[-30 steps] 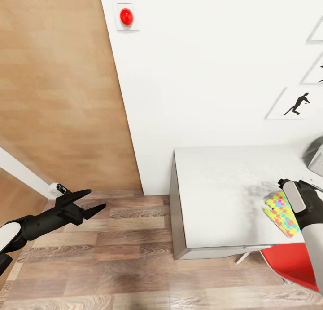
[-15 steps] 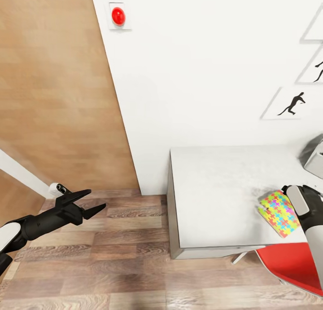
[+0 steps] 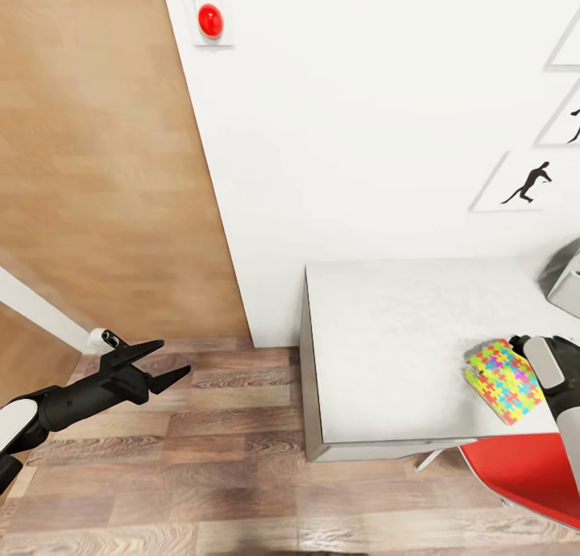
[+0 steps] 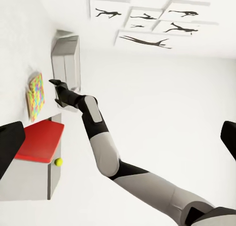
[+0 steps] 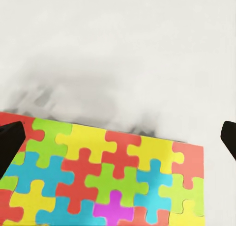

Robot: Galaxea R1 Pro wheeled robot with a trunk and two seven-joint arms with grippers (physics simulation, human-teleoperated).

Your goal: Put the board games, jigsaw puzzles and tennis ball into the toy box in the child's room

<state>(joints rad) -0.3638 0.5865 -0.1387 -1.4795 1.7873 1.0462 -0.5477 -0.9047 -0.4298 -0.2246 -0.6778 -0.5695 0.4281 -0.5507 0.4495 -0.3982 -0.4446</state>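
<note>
Right now I've got the right gripper (image 5: 118, 132) hovering spread wide above the jigsaw puzzle (image 3: 503, 379) lying flat near the table's (image 3: 387, 354) front edge, lined up for a grab, while my left gripper (image 3: 157, 361) hangs parted and empty over the floor.
</note>
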